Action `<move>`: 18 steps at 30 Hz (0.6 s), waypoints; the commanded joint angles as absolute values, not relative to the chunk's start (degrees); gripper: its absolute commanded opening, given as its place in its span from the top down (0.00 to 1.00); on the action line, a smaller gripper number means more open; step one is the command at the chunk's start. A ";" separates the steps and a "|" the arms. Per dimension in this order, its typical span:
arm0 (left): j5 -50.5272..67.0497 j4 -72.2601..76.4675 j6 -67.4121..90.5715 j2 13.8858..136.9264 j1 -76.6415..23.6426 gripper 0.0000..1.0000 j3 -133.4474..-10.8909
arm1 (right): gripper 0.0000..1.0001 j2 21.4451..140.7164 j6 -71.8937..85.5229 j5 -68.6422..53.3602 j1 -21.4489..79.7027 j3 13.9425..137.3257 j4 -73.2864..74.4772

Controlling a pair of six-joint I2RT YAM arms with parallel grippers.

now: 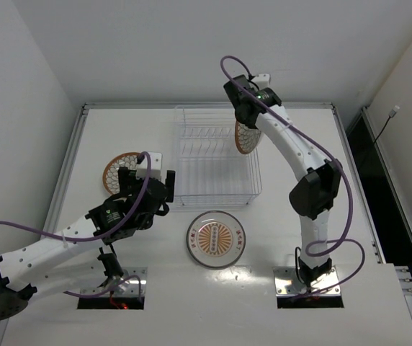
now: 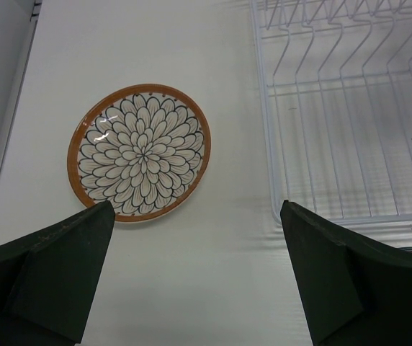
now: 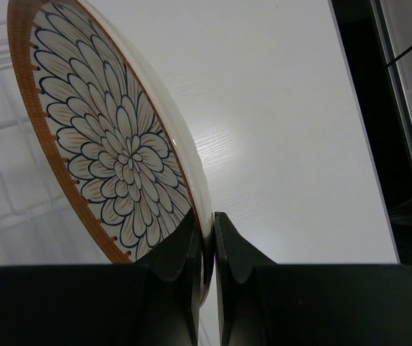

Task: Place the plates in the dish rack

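The held plate (image 3: 112, 151) and the plate by the left edge (image 2: 140, 153) are gleaming with smooth glaze; the dish rack (image 2: 336, 88) is showing thin white coated wire; the table (image 3: 285, 144) is looking matt.

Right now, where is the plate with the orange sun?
Top view: the sun plate lies flat on the table near the middle, just in front of the rack.

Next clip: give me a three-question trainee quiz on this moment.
1. True or false: the left end effector is shut on a plate.
2. Which one holds a brown-rimmed plate on edge? A, left end effector. B, right end effector.
3. Fill in: the sunburst plate lies flat on the ____, on the near side of the dish rack.
Key: 1 false; 2 B; 3 table.
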State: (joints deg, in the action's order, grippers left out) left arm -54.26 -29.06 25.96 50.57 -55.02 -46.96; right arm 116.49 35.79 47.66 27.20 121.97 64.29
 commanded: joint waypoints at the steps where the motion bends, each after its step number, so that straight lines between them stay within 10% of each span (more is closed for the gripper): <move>1: -54.76 -27.60 26.19 50.36 -54.49 0.00 -47.20 | 1.00 115.40 36.22 57.65 27.86 126.13 61.61; 18: -54.76 -27.07 25.67 50.88 -54.49 0.00 -47.20 | 1.00 124.09 26.99 67.76 34.19 128.85 55.63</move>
